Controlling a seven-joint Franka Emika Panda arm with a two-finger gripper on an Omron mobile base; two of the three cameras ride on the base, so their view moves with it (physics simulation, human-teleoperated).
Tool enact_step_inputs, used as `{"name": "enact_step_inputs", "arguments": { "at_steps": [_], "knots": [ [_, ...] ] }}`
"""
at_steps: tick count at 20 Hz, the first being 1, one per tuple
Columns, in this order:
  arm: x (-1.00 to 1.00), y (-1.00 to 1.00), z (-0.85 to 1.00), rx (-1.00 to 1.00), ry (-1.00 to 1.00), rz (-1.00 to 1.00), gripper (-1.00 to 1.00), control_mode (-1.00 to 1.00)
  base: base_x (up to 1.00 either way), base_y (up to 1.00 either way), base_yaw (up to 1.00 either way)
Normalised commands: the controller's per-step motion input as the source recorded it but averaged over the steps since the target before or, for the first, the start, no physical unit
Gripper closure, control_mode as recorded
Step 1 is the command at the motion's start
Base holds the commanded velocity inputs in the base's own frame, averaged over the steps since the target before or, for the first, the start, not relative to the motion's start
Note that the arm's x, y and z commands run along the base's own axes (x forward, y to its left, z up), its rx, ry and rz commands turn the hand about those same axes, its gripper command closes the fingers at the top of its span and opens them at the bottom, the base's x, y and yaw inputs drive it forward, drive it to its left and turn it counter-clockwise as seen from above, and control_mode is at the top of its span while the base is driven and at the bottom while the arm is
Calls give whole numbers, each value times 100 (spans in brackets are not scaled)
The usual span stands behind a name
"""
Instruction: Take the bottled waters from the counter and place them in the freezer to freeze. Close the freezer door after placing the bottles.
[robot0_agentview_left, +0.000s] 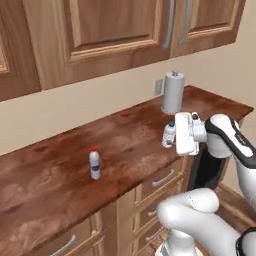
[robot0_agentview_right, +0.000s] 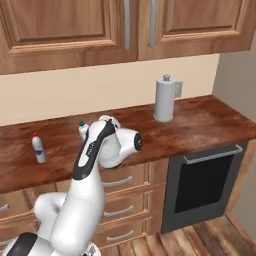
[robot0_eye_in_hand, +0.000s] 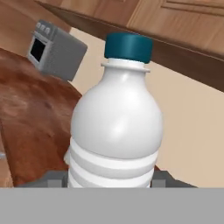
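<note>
Left base view: dark wood-grain counter (robot0_agentview_left: 60, 175) runs from lower left to upper right. Red-capped bottle (robot0_agentview_left: 94, 163) upright at left centre. Teal-capped bottle (robot0_agentview_left: 170, 134) at right centre, raised off the slab, clamped in the gripper (robot0_agentview_left: 175, 135). Paper towel roll (robot0_agentview_left: 173, 93) upright just above it in frame.

Right base view: red-capped bottle (robot0_agentview_right: 38, 148) at far left on the counter (robot0_agentview_right: 200, 125); teal-capped bottle (robot0_agentview_right: 83, 130) left of centre, partly behind the arm. Paper towel roll (robot0_agentview_right: 164, 98) upper right; black oven (robot0_agentview_right: 202, 185) lower right.

Hand view: teal-capped bottle (robot0_eye_in_hand: 116, 131) centre, fingertips (robot0_eye_in_hand: 53, 178) at both sides of its base. Grey toaster oven (robot0_eye_in_hand: 56, 49) upper left.
</note>
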Motion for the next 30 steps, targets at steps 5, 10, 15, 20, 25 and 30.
{"name": "enact_step_inputs", "arguments": {
  "at_steps": [5, 10, 15, 20, 25, 30],
  "knots": [
    [0, 0, 0, 0, 0, 0, 100, 100, -33, -20, -77],
    [0, 0, 0, 0, 0, 0, 100, 100, -48, -12, -77],
    [0, 0, 0, 0, 0, 0, 100, 100, -4, 1, -100],
    [0, 0, 0, 0, 0, 0, 100, 100, 0, 0, -100],
    [0, 0, 0, 0, 0, 0, 100, 100, 0, 0, -100],
    [0, 0, 0, 0, 0, 0, 100, 100, 0, 0, -100]
  ]
}}
